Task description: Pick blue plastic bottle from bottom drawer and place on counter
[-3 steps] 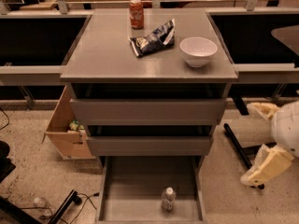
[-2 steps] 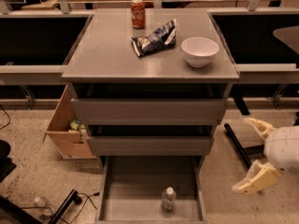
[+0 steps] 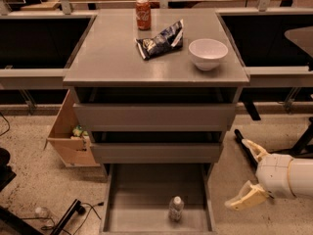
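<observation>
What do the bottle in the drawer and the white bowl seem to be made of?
The blue plastic bottle looks like clear plastic: see-through body. The bowl seems glossy white ceramic, perhaps plastic. The gripper hangs right of the bottom drawer.

Soda can [image 3: 143,14], chip bag [image 3: 161,40], white bowl [image 3: 208,53]

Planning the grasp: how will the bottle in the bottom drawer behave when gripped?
The blue plastic bottle stands upright and slim, so a nudge would probably tip it. Clear plastic likely flexes if squeezed. The gripper, open, hangs right of the bottom drawer.
</observation>
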Available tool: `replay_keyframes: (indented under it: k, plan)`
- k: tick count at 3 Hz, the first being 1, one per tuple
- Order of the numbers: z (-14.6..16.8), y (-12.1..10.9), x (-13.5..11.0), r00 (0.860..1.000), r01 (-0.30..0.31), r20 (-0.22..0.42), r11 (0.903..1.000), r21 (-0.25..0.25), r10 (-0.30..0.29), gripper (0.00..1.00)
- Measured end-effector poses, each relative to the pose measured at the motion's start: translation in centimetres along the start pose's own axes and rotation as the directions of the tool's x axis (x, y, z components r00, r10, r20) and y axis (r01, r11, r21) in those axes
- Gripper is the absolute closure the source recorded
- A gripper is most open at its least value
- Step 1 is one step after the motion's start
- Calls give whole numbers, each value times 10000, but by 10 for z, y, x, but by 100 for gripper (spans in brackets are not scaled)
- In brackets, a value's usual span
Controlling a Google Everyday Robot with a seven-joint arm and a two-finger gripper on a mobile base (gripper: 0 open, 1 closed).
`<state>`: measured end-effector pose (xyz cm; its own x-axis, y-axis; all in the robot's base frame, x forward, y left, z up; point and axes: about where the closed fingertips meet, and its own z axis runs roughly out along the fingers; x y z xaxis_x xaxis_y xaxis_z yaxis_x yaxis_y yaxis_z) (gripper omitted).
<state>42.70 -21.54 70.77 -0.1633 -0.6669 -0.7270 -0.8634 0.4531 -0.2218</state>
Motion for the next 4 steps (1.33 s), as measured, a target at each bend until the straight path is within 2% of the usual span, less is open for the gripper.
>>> replay_keyframes:
  k: [1,2,3,4]
  plan:
    - [28,9,10,9975,-326,623,9995,-56,329,0]
    - [75,15,32,9788,-950,1827,9955,61,923,0]
    - [103,-4,38,9466,-713,3194,9948,725,445,0]
    - [127,-22,43,8909,-9,4502,9909,1344,-603,0]
